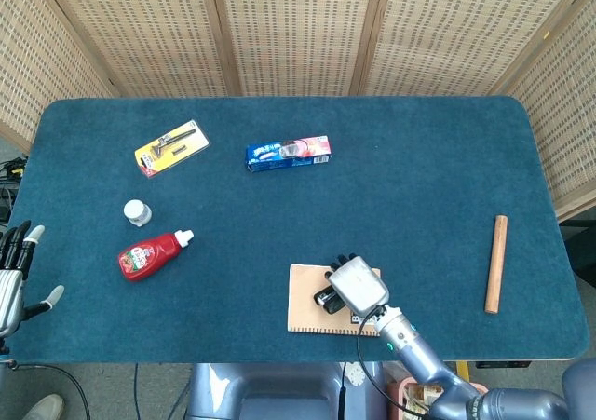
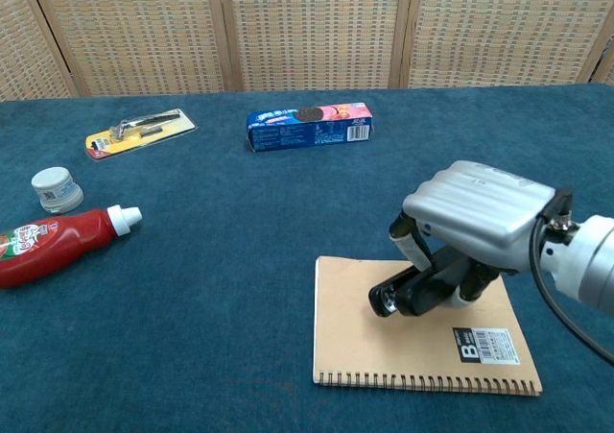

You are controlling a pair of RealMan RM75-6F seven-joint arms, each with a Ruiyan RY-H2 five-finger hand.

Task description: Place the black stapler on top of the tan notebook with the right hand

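Your right hand is clasped around the black stapler, fingers curled under it, and it hangs over the middle of the tan notebook. From the chest view the stapler sits low over the cover, its front end pointing toward the notebook's left half; whether it already touches the paper you cannot tell from either view. In the head view the same hand covers the notebook's centre, with the stapler poking out on its left.

Your left hand hangs far left of the notebook, at the counter edge, holding nothing, its fingers spread.

Taking the notebook as your landmark: the red sauce bottle lies well to its left on its side, with the small white jar just beyond that. The yellow blister pack sits far back and left, the blue cookie box straight back. A wooden stick lies well off to the notebook's right.
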